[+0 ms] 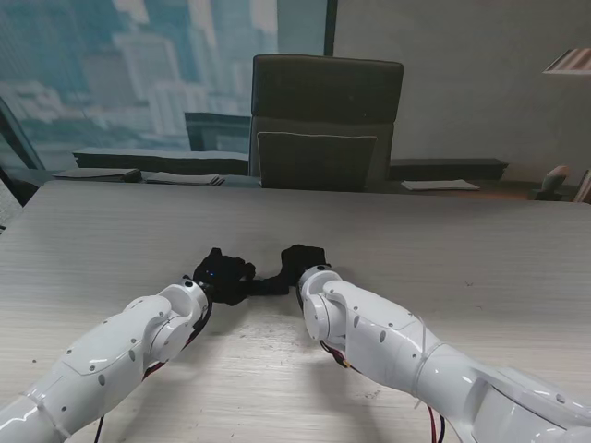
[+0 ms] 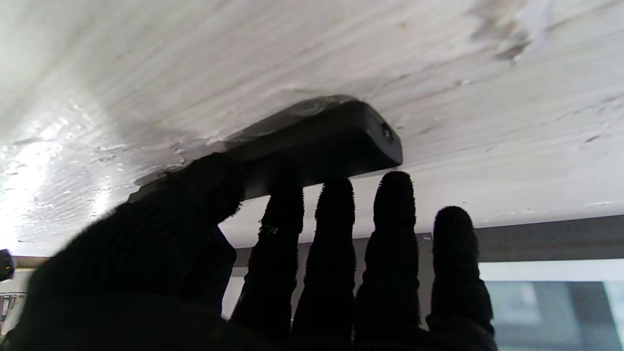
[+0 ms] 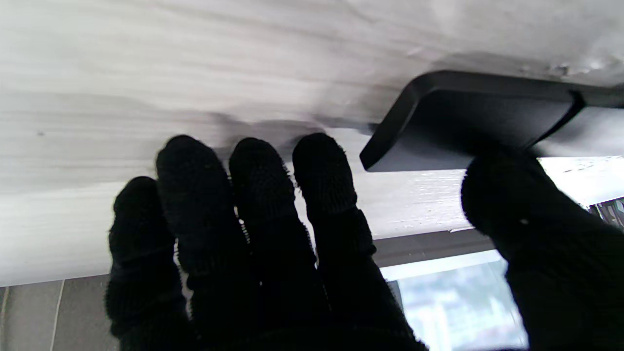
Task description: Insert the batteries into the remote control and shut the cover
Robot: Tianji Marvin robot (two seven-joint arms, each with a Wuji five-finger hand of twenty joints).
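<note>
Remote (image 1: 268, 284): slim, rigid black plastic bar w/ rounded corners, matte finish. Judged light and a bit slick on the smooth table (image 1: 443, 268); best held by the long edges, near each end, not by the flat back. Location: flat on table centre, between both hands. Left hand (image 1: 222, 275) lies over one end, thumb and fingers touching the body; firm grasp cannot be confirmed. Right hand (image 1: 303, 261): fingers spread, released, thumb resting on the other end. Cover visible at right thumb; batteries not visible; poss. hidden under gloves.
</note>
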